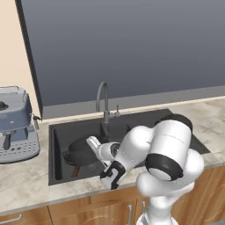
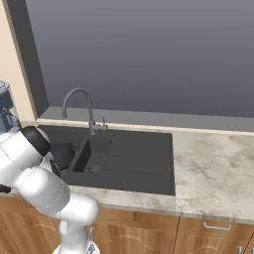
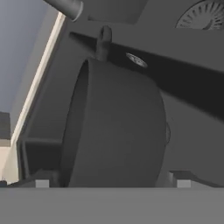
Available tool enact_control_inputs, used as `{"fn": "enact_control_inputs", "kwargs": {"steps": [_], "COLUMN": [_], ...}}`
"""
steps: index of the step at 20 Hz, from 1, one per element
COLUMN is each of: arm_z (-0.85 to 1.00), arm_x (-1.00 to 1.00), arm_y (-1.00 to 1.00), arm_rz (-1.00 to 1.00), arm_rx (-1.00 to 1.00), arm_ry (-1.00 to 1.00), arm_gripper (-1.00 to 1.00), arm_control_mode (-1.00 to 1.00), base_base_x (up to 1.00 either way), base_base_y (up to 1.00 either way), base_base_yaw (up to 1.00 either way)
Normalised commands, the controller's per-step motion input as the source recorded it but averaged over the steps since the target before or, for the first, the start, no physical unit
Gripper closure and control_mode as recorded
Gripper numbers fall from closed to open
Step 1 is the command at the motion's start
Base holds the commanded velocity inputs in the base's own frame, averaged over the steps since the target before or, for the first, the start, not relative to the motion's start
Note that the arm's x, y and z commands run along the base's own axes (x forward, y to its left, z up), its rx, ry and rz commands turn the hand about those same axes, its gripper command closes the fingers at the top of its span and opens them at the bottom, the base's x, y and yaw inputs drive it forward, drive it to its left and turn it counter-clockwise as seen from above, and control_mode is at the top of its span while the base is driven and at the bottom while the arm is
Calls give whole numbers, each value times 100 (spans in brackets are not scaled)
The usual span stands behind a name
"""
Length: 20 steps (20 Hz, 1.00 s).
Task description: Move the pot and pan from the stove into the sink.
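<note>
The gripper [image 3: 113, 183] hangs low in the sink [image 1: 59, 132], its tips spread wide, one to each side of the pot [image 3: 116, 131], gripping nothing. The pot, deep, round and matt black, sits in the basin's left part near the left wall; in the left base view a brown handle [image 1: 75, 171] shows just beneath it, near the front wall. The basin's right part lies open around the drain [image 2: 95, 168]. Behind rises the curved metal faucet [image 1: 103, 99]. A coffee machine [image 1: 15, 125] stands on the marbled counter [image 2: 213, 168], left of the sink.
</note>
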Motion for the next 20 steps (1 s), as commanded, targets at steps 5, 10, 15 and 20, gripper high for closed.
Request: {"fn": "enact_control_inputs", "kwargs": {"steps": [5, 10, 15, 20], "arm_z": [97, 100, 92, 71], "arm_x": [-1, -8, -38, -73], "arm_y": [4, 6, -8, -16], "arm_rz": [-1, 0, -3, 0], "arm_rx": [13, 6, 1, 2], "arm_ry": [0, 3, 6, -5], "arm_gripper": [-100, -100, -100, -100], "arm_control_mode": [-100, -100, -100, -100], "base_base_x": [0, 0, 0, 0], "base_base_y": [0, 0, 0, 0], "base_base_yaw": [0, 0, 0, 0]}}
